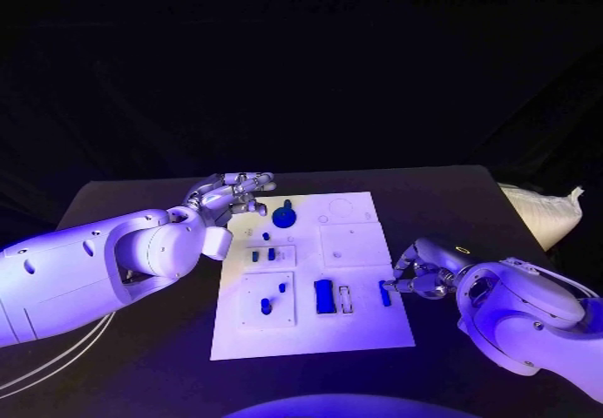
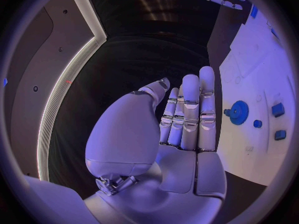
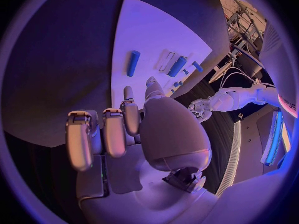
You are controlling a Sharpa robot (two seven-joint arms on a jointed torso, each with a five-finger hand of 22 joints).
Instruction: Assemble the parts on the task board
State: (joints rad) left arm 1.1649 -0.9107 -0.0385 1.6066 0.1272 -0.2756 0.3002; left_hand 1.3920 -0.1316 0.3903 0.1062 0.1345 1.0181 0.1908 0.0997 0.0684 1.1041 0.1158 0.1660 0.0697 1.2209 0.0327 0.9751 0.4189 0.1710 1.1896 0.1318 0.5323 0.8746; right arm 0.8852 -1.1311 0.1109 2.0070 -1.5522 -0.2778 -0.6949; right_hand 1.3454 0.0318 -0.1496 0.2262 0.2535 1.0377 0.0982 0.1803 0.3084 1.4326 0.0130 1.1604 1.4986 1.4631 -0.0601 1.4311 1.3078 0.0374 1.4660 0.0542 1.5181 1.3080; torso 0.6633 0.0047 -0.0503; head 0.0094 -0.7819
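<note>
- Board (image 1: 358, 335): white plate lying flat mid-table, long axis running near to far. Bare black table (image 1: 452, 187) shows past all four of its edges, with the widest strip on the right.
- Left hand (image 1: 233, 196): at the board's far left corner, over the left edge. Fingers (image 2: 190, 112) straight and close together, thumb alongside; it holds nothing.
- Gear (image 1: 284, 216): round blue part on the board's far left area, just right of the left hand, apart from the fingers.
- Right hand (image 1: 421, 274): at the board's right edge, near half. Fingers (image 3: 102, 134) curled shut; whether they hold the bar cannot be told.
- Bar (image 1: 384, 293): slim blue part just inside the right edge, nearest the right hand; contact cannot be told.
- Block (image 1: 324, 296): larger blue part near the board's middle, left of the bar.
- Small parts (image 1: 261, 255): blue pieces in the left-hand recesses.
</note>
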